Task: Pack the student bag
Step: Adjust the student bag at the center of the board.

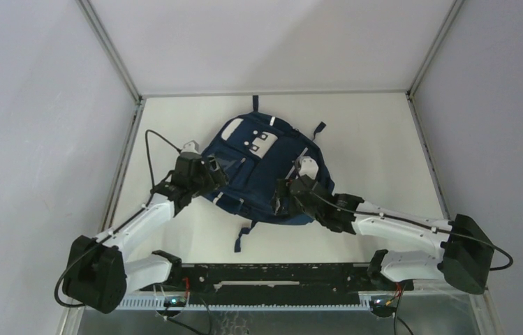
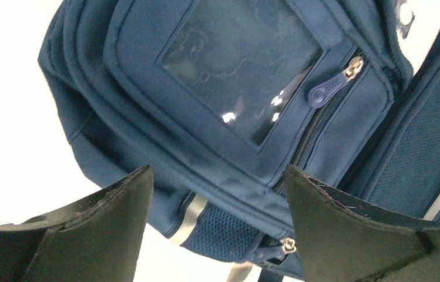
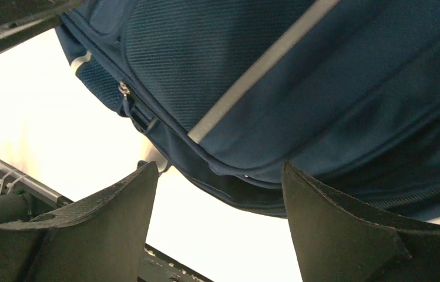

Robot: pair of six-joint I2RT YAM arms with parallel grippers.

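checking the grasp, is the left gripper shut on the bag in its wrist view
No, the left gripper is open, its jaws wide apart, and the student bag lies beyond them.

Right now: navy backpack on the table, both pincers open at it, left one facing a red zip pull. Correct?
Not red: left wrist view shows the zip pull navy, like the backpack. Both the left pincer and right pincer are open.
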